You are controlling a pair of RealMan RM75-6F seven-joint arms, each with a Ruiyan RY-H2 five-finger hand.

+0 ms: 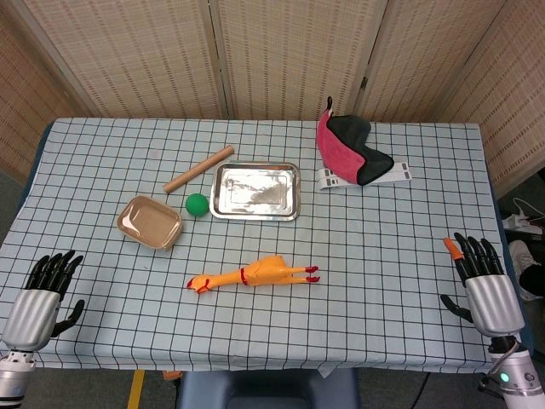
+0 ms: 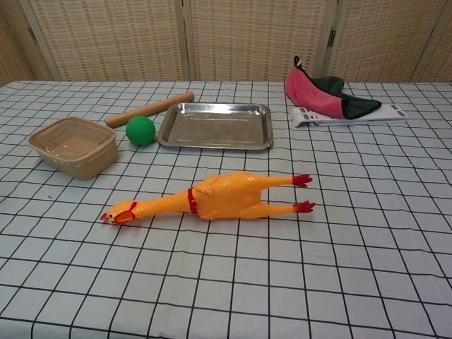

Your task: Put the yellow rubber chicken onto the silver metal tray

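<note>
The yellow rubber chicken lies on its side on the checked cloth, head to the left and red feet to the right. Behind it sits the silver metal tray with nothing in it. My left hand hovers over the table's near left corner, fingers apart, holding nothing. At the near right edge my right hand is likewise open with nothing in it. Both hands are far from the chicken and show only in the head view.
A tan plastic container, a green ball and a wooden rolling pin lie left of the tray. A pink and black cloth item on white strips sits at the back right.
</note>
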